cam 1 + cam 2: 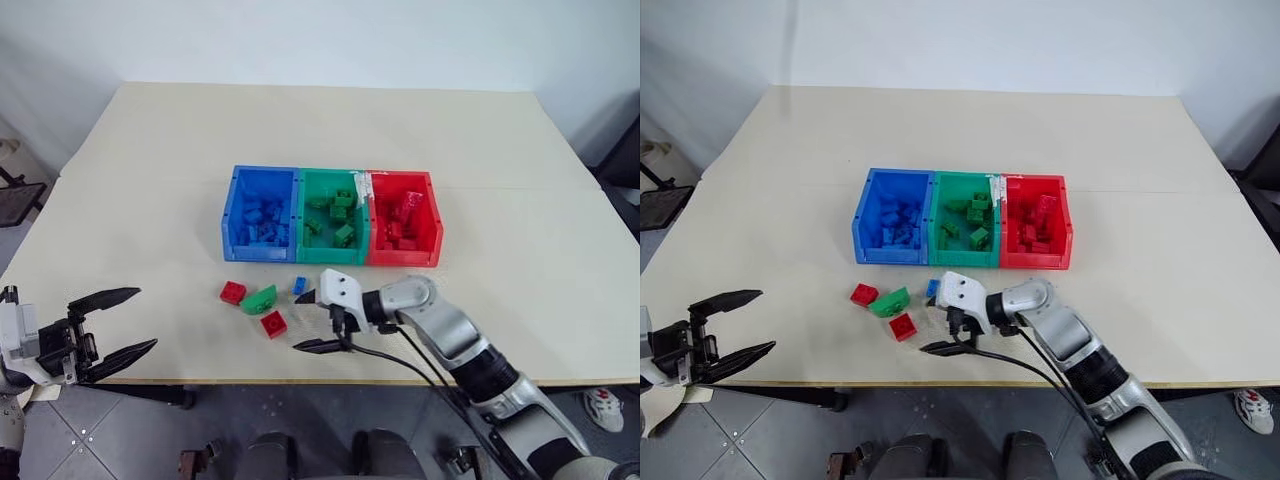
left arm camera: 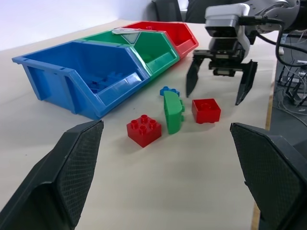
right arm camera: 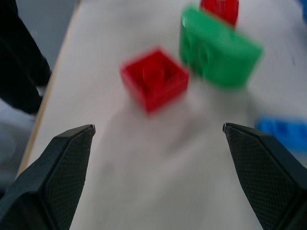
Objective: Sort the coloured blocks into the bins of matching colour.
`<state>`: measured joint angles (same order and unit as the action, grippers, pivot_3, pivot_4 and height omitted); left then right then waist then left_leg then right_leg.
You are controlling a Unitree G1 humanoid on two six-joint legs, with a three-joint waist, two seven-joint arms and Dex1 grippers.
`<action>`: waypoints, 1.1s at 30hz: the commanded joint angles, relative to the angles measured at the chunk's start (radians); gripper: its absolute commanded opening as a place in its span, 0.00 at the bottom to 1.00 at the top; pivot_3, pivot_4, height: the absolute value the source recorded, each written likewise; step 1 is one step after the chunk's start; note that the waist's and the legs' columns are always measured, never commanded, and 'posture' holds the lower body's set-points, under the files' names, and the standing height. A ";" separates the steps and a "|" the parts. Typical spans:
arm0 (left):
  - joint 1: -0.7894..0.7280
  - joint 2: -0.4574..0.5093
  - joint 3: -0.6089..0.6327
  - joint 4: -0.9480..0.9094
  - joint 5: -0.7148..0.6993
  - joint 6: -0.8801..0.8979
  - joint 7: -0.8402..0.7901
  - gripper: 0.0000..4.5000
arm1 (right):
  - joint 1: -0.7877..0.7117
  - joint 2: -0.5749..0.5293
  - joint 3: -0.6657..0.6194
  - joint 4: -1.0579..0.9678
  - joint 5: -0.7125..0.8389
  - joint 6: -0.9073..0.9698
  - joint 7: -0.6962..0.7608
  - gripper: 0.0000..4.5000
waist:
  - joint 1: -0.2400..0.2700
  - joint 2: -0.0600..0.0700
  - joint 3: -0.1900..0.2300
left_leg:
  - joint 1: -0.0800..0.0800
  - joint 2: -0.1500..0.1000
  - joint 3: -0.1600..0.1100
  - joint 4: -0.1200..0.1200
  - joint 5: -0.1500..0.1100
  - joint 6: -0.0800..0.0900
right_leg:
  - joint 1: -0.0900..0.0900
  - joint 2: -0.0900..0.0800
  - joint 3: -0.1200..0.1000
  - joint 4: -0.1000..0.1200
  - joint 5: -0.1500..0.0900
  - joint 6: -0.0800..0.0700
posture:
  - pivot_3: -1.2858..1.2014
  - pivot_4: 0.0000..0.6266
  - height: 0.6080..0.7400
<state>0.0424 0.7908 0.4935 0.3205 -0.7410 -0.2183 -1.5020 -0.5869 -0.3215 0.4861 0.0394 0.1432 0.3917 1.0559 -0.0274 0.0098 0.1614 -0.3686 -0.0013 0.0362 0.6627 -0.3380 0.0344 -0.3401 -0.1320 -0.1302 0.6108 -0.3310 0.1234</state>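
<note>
I see three bins, blue [image 2: 81,72], green [image 2: 153,50] and red [image 2: 177,33], all of smooth glossy plastic. The bricks [image 2: 144,129] look like the same shiny moulded plastic. The bench [image 1: 160,180] has a matt, pale, smooth top. The left end effector's fingers [image 2: 67,177] show black pads with a fine cross-hatched texture.

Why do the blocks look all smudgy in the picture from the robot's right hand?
In the right wrist view the nearest red block, the green curved block and the blue block are smeared by blur. In the left wrist view the same blocks look crisp, and the right gripper casts only a faint shadow on the table.
</note>
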 commanded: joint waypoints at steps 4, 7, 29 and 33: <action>0.022 -0.010 0.034 -0.052 -0.024 0.002 -0.057 1.00 | -0.034 0.056 0.028 0.049 -0.021 -0.045 0.008 0.99 | -0.003 0.000 0.000 | 0.000 0.000 0.000 0.000 0.000 0.000 | -0.001 0.000 0.000 0.000 0.000 0.000 | 0.52 0.24 1.00; 0.027 -0.015 0.038 -0.062 -0.023 0.003 -0.048 1.00 | -0.039 0.087 0.044 0.076 -0.036 -0.058 0.004 0.99 | -0.004 0.000 0.000 | 0.000 0.000 0.000 0.000 0.000 0.000 | -0.001 0.001 0.000 0.000 0.000 0.000 | 0.52 0.24 1.00; 0.002 -0.023 0.052 -0.045 -0.016 0.000 -0.045 1.00 | 0.015 -0.104 -0.224 -0.158 0.224 0.113 0.148 0.42 | 0.001 0.000 0.001 | -0.001 0.000 0.000 0.000 0.000 0.000 | 0.000 -0.001 0.001 -0.001 0.000 0.000 | 0.52 0.24 1.00; -0.012 -0.025 0.049 -0.031 -0.013 0.000 -0.050 1.00 | 0.020 -0.240 -0.355 -0.101 0.235 0.121 0.132 0.42 | 0.000 -0.001 0.000 | 0.000 0.000 0.000 -0.001 0.000 0.000 | 0.001 -0.001 0.001 -0.004 0.000 0.000 | 0.52 0.24 1.00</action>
<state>0.0403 0.7645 0.5253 0.2898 -0.7416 -0.2153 -1.5011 -0.5617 -0.5401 0.1974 -0.0678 0.3516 0.5089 1.1947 -0.0275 0.0084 0.1614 -0.3692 -0.0009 0.0368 0.6621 -0.3384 0.0344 -0.3393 -0.1333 -0.1295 0.6066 -0.3309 0.1234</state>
